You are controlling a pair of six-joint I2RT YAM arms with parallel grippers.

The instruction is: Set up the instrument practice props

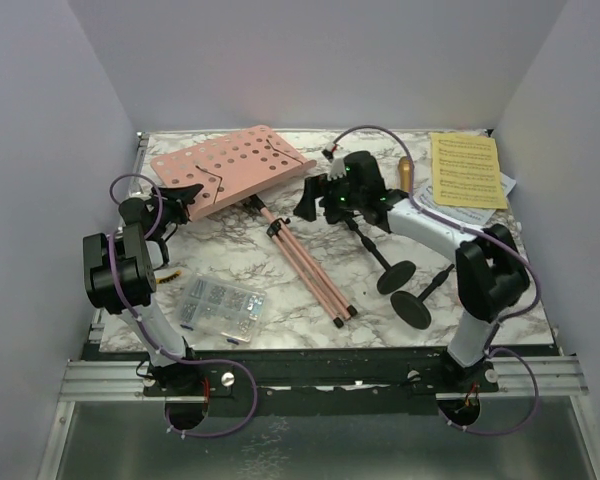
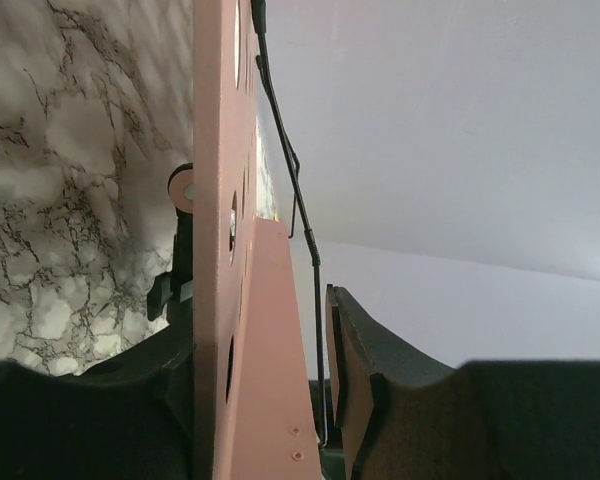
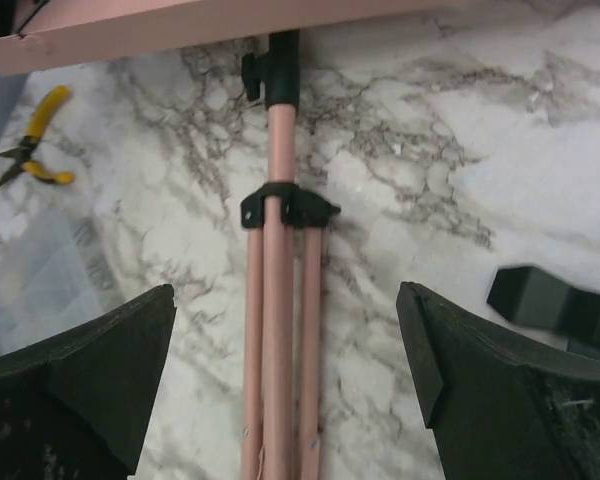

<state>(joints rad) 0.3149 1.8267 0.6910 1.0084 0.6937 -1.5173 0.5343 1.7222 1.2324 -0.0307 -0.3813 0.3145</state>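
Note:
The pink perforated music rack [image 1: 230,165] lies tilted at the back left, its folded tripod legs [image 1: 310,265] running toward the front. My left gripper [image 1: 185,195] is shut on the rack's lower lip [image 2: 270,330]; it shows in the left wrist view [image 2: 260,330]. My right gripper [image 1: 315,200] is open and hovers over the legs [image 3: 280,330], a finger on each side [image 3: 285,300]. Yellow sheet music [image 1: 467,170] lies on white pages [image 1: 472,215] at the back right. A gold microphone [image 1: 406,172] lies beside them. Two black round-based mic holders [image 1: 395,275] [image 1: 412,310] lie at the right. The pink microphone is out of view.
A clear compartment box of screws [image 1: 220,307] sits at the front left, with yellow-handled pliers [image 1: 170,275] beside it, also in the right wrist view [image 3: 30,140]. Pale grey walls enclose the marble table [image 1: 280,300] on three sides.

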